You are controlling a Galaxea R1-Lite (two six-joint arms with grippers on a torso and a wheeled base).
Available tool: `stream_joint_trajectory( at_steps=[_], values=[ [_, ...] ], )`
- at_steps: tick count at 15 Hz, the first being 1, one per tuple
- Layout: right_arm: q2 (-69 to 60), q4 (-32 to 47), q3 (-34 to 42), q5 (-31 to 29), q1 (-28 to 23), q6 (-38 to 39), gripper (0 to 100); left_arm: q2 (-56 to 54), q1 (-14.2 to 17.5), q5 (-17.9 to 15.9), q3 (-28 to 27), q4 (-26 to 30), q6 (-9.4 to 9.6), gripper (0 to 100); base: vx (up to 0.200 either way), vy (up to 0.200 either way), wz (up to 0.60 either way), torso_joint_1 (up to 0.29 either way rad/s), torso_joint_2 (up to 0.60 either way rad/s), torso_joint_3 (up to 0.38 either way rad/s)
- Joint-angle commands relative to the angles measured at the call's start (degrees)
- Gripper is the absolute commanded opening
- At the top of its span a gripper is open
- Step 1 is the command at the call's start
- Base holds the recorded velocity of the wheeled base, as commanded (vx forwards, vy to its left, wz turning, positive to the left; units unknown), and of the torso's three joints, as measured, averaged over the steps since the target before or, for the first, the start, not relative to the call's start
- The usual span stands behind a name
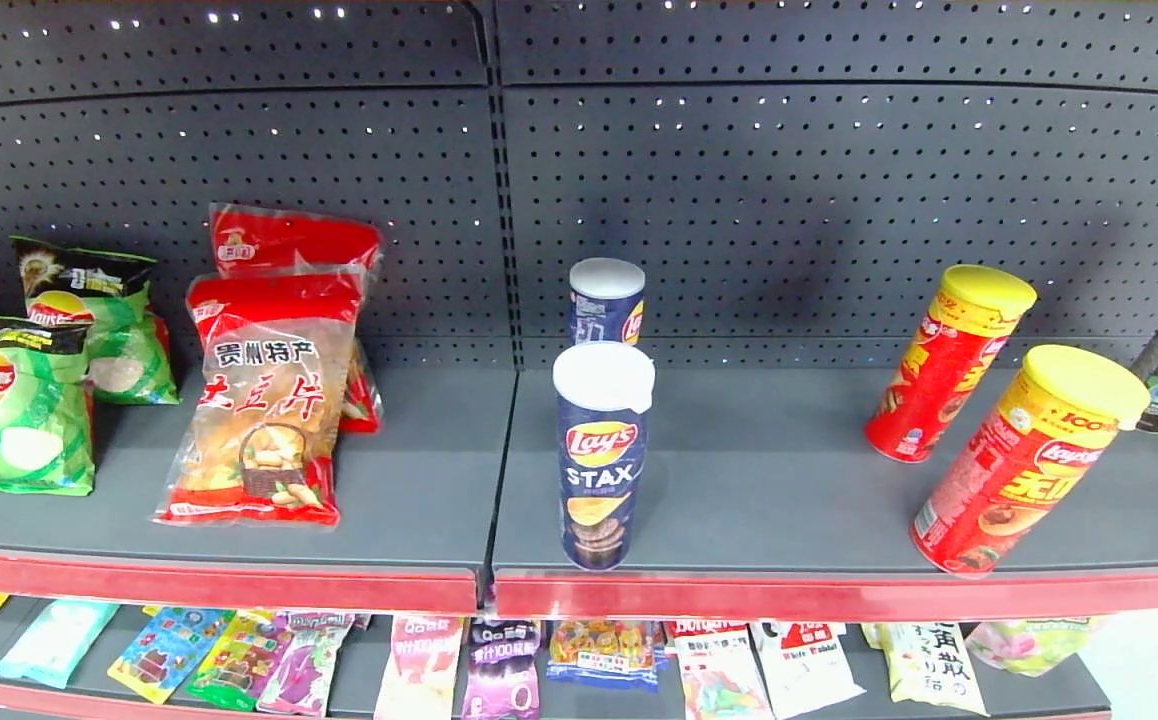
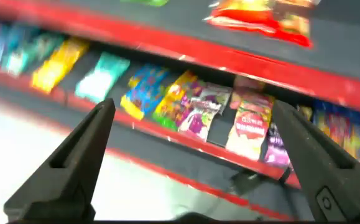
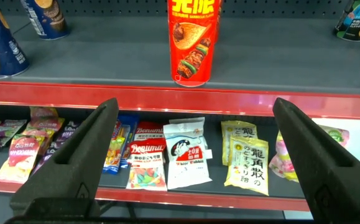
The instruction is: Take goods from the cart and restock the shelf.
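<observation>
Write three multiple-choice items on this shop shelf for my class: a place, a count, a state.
1. Where on the upper shelf are the red snack bags? A between the green chip bags and the blue chip cans; B at its far right end; C atop the cans.
2. How many blue chip cans are there? A one; B two; C four.
3. How is the right gripper? A shut on a can; B shut on a bag; C open, empty.
Answers: 1 A, green bags left of them, blue cans right. 2 B, one behind the other. 3 C, fingers apart, nothing between.
</observation>
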Motion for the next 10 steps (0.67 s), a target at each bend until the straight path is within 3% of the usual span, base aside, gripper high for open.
stream_joint_trajectory(
  at_steps=[1,2,3,4,5,6,8,10],
  values=[
    [0.1,0.0,0.0,0.0,0.0,0.0,100,-10.2,-0.1,-12.9,9.5,-8.6,0.98,100,0.0,0.0,0.0,0.0,0.0,0.0],
    [0.0,-0.1,0.0,0.0,0.0,0.0,100,-10.4,-0.3,-16.6,10.2,-10.6,0.98,100,0.0,0.0,0.0,0.0,0.0,0.0],
    [0.0,0.0,0.0,0.0,0.0,-0.1,100,-10.4,-0.2,-23.5,10.5,-13.6,5.28,100,0.0,0.0,0.0,0.0,0.0,0.0],
    [0.0,0.0,0.0,0.0,0.0,-0.1,100,-10.4,-0.3,-29.0,11.8,-15.2,11.7,100,0.0,0.0,0.0,0.0,0.0,0.0],
    [0.1,0.0,0.0,0.0,0.0,-0.1,100,-10.4,-0.2,-30.0,13.5,-16.8,15.92,100,0.0,0.0,0.0,0.0,0.0,0.0],
    [0.0,0.0,0.0,0.0,0.0,-0.1,100,-10.4,-0.2,-29.0,14.3,-19.2,16.27,100,0.0,0.0,0.0,0.0,0.0,0.0],
    [0.0,0.0,0.0,0.0,0.0,-0.1,100,-10.4,-0.2,-19.2,14.3,-19.4,8.18,100,0.0,0.0,0.0,0.0,0.0,0.0],
    [0.1,-0.1,0.0,0.0,0.0,0.0,100,-10.4,-0.2,-18.3,14.4,-19.5,8.18,100,0.0,0.0,0.0,0.0,0.0,0.0]
  ],
)
